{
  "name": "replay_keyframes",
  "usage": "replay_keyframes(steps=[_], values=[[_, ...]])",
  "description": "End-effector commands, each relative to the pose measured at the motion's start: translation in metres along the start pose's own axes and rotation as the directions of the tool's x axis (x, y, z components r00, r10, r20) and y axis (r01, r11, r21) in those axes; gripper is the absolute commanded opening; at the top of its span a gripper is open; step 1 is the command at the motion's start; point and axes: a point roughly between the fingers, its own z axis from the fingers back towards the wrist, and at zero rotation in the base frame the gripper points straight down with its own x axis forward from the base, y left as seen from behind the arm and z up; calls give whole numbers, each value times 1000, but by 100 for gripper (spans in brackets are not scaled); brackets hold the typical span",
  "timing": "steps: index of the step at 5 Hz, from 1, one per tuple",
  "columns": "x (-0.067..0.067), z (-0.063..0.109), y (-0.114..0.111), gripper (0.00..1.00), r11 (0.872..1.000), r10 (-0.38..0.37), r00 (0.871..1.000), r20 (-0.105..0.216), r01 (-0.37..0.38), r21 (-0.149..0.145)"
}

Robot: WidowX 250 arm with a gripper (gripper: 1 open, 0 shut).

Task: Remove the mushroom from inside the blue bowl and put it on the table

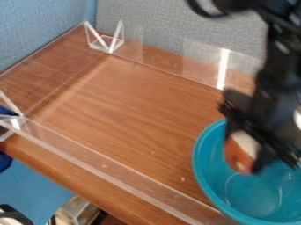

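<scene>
The mushroom (245, 149), reddish-brown with a cream part, hangs above the blue bowl's (209, 180) inner left side. My gripper (251, 148) is shut on it. The image of the arm is motion-blurred, so the fingertips are hard to make out. The teal-blue bowl sits at the lower right corner of the table (118, 97), partly cut off by the frame edge, and its bottom shows nothing inside. The black arm comes down from the top right.
Low clear acrylic walls (106, 39) edge the brown wood-grain tabletop, with a front wall (106, 171) along the near side. A blue backdrop stands behind the table.
</scene>
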Motion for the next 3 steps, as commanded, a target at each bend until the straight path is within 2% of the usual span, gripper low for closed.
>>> replay_keyframes(steps=[1,2,3], values=[[-10,21,46,0,994,105,992,70,-107,16],[-23,21,84,0,944,326,941,86,-330,29],[-35,19,115,0,832,548,831,94,-553,37]])
